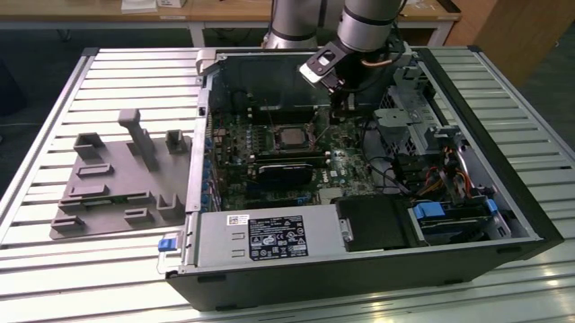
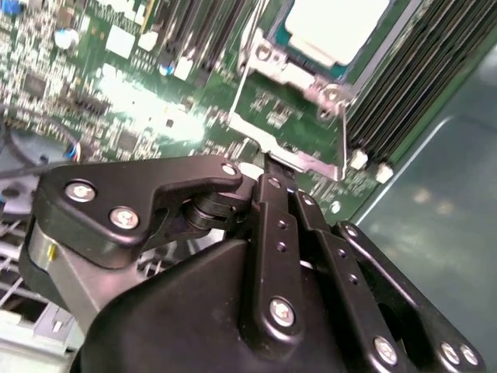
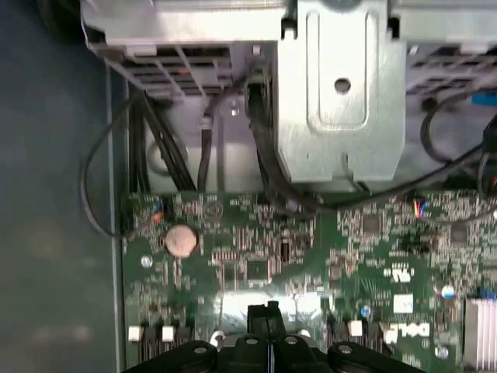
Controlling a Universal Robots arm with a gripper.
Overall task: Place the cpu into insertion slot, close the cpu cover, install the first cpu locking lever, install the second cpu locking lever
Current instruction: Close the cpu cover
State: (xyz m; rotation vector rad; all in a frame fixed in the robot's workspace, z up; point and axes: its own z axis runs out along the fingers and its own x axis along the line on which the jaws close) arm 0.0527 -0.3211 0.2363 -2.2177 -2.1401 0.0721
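While the cpu sits framed by the cpu cover, we hold the gripper, fingers together, just beside its edge.

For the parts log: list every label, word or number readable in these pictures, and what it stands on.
Black label on the power supply, exterior view: too small to read.
White sticker beside it: too small to read.
White marking on the motherboard, first wrist view: blurred, unreadable.
Nothing can be quoted as it reads.

Grey arm angled steeply down from above, black tool low, fingers pressed together.
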